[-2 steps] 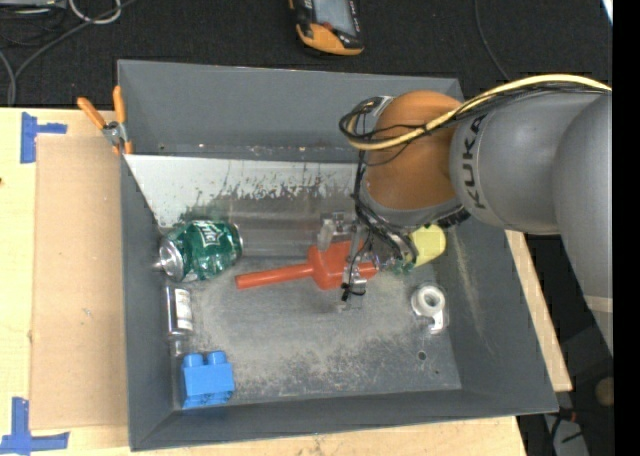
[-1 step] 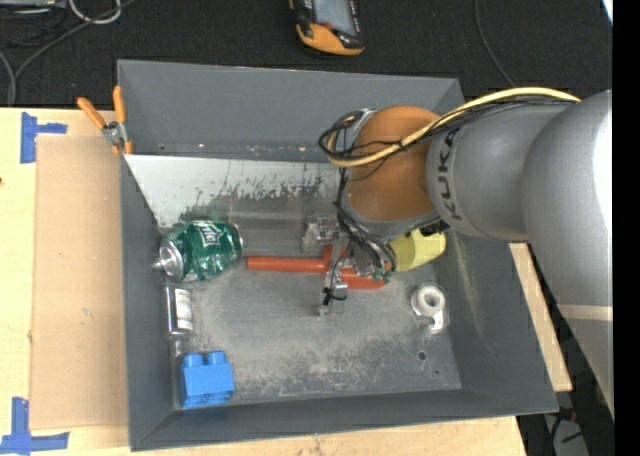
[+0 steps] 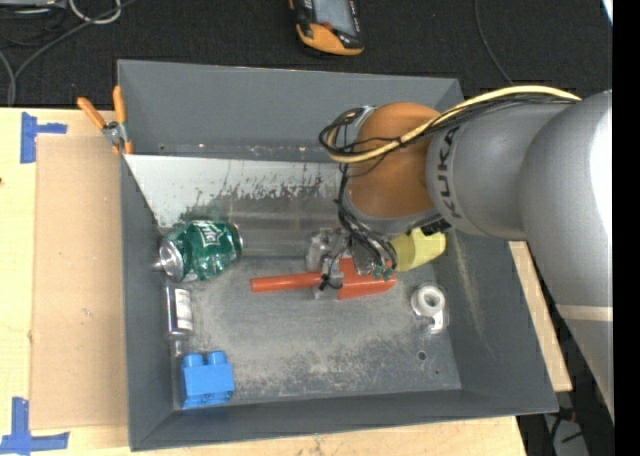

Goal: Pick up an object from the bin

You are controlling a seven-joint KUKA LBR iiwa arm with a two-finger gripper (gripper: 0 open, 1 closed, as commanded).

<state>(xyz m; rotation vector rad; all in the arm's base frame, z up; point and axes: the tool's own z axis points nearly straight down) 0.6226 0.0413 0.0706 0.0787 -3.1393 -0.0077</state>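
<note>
My gripper [image 3: 330, 266] hangs low over the middle of the bin, its metal fingers right at a long red-orange tool [image 3: 300, 285] that lies flat across the floor. The fingers sit at the tool's middle, where the thin left handle meets the wider right part. A yellow thing [image 3: 420, 247] lies just right of the gripper, partly hidden under the arm's orange cover. A small white ring-shaped part [image 3: 429, 305] rests to the lower right.
A crushed green can [image 3: 202, 249] lies at the left by the bin's wall. Below it are a small silver cylinder [image 3: 180, 310] and a blue block [image 3: 206, 378] in the near left corner. The arm comes in from the right.
</note>
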